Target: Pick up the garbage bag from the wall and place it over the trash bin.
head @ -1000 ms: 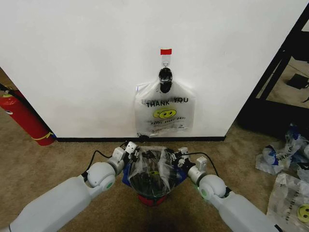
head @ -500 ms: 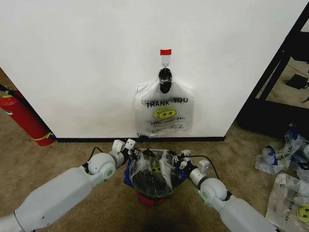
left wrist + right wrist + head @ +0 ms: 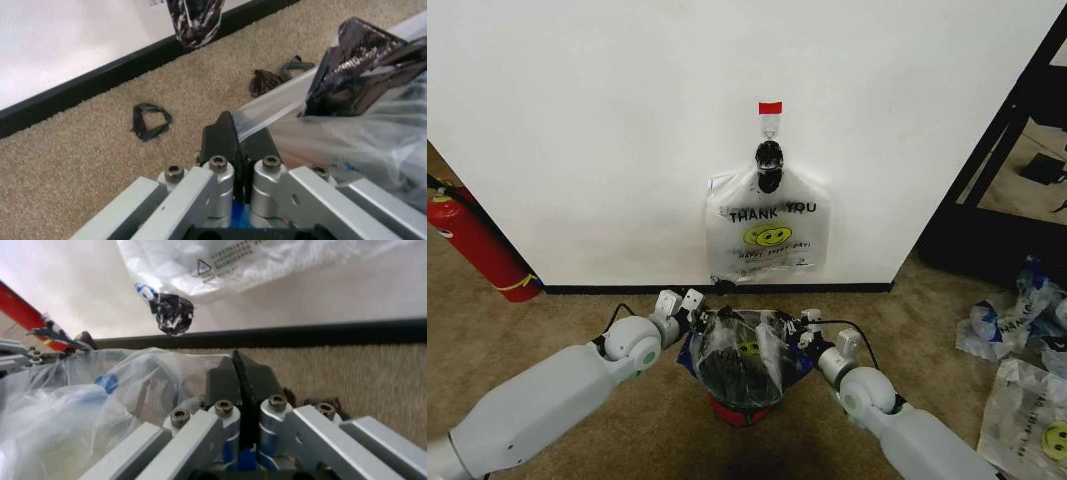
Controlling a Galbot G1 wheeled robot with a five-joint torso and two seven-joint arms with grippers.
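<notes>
Head view: the bin (image 3: 739, 405), black mesh with a red base, stands on the carpet just in front of the wall (image 3: 607, 120). The bag (image 3: 745, 352), translucent with blue patches and a small yellow smiley, is draped over the bin's top and covers its mouth. The left gripper (image 3: 693, 312) sits at the bin's left rim, against the bag's edge. The right gripper (image 3: 804, 327) sits at the bin's right rim, also at the bag's edge. Beyond the bin, a second bag (image 3: 767, 238) reading "THANK YOU" hangs on the wall from a hook (image 3: 770, 127) under a strip of red tape (image 3: 770, 107). A red extinguisher (image 3: 477, 245) leans at the wall well to the left of the bin. More bags (image 3: 1017, 340) lie on the carpet well to the right of the bin.

Left wrist view: the left gripper (image 3: 239, 142) has its black fingers (image 3: 220, 142) pressed together, pinching a taut fold of the bag (image 3: 360, 140) that stretches toward the bin. A black baseboard (image 3: 120, 70) runs along the foot of the wall, past the carpet.

Right wrist view: the right gripper (image 3: 240, 375) has its fingers (image 3: 257, 382) pressed together; whether plastic lies between them I cannot tell. The bag (image 3: 87, 410) billows over the bin just beside it, with the baseboard (image 3: 300, 332) and the hanging second bag (image 3: 247, 262) beyond.
</notes>
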